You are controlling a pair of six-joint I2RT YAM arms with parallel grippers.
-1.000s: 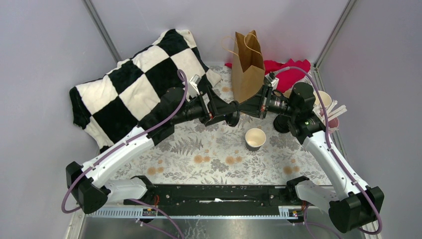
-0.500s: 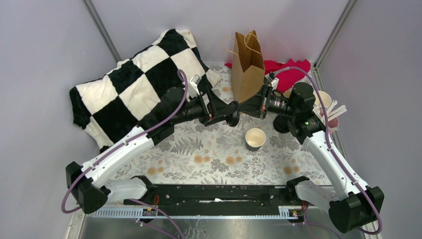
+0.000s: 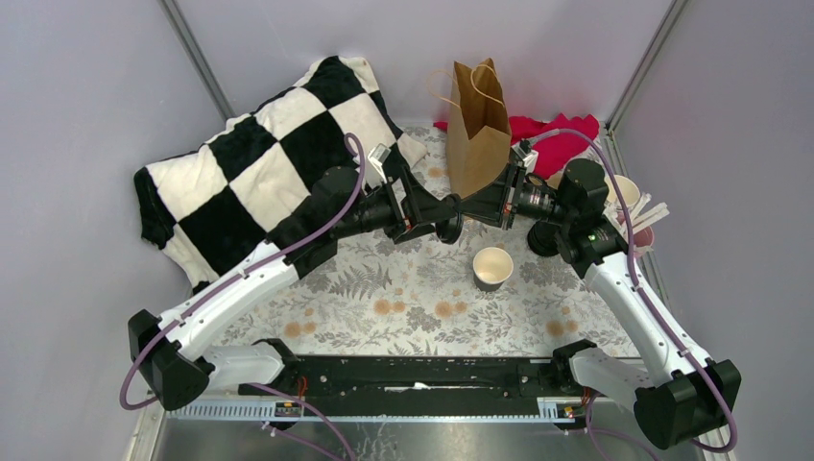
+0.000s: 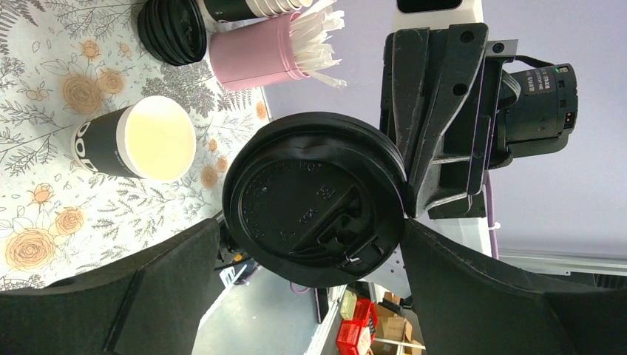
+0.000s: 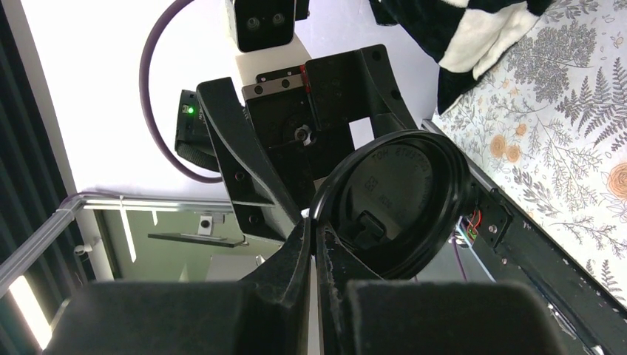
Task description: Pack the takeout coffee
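Note:
A black round lid (image 4: pixel 314 196) hangs in the air between the two grippers, above the floral mat. My right gripper (image 5: pixel 314 229) is shut on the lid's rim (image 5: pixel 395 207), pinching it at the edge. My left gripper (image 4: pixel 310 229) stands open wide, one finger on each side of the lid and close to its rim. In the top view the two grippers meet in front of the brown paper bag (image 3: pixel 478 130), left gripper (image 3: pixel 449 219) facing right gripper (image 3: pixel 472 206). A small black coffee cup (image 3: pixel 492 267) stands upright and uncovered on the mat, also in the left wrist view (image 4: pixel 137 140).
A pink cup of white wrapped straws, a stack of black lids (image 4: pixel 174 29) and stacked cups (image 4: pixel 244 6) sit at the right edge. A checkered blanket (image 3: pixel 259 163) fills the back left. A red cloth (image 3: pixel 552 134) lies behind the bag.

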